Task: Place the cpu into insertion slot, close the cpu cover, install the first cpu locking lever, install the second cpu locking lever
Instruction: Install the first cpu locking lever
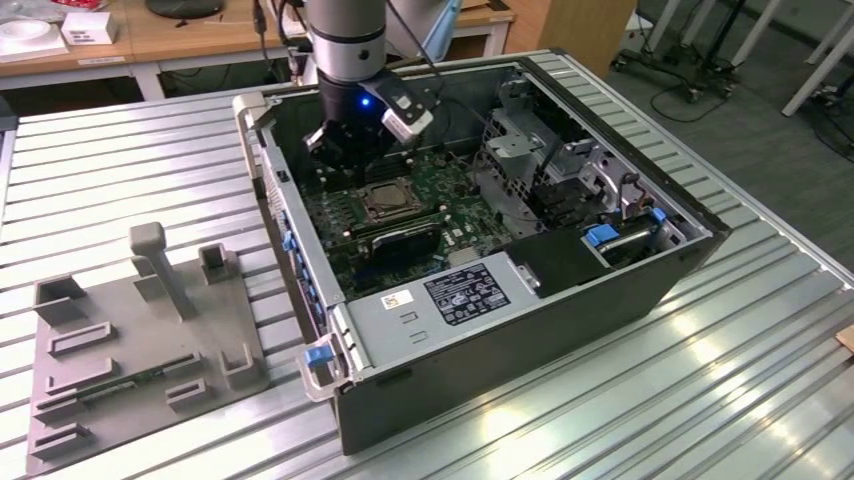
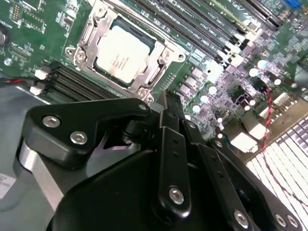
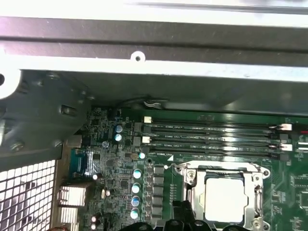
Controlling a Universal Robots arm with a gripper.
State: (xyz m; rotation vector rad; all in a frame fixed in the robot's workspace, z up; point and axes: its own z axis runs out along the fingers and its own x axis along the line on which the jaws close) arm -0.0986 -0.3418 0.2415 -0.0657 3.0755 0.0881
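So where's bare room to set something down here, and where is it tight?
Bare ribbed table lies at the exterior view's right of the computer case, and past the grey fixture plate at that view's left. Inside the case it is crowded: the gripper hangs by the cpu.

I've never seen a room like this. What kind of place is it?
Probably a robotics lab or workshop: a robot arm reaches into an open computer case on a slatted metal table, with desks behind.

Both wrist views close above cpu (image 2: 122, 52)
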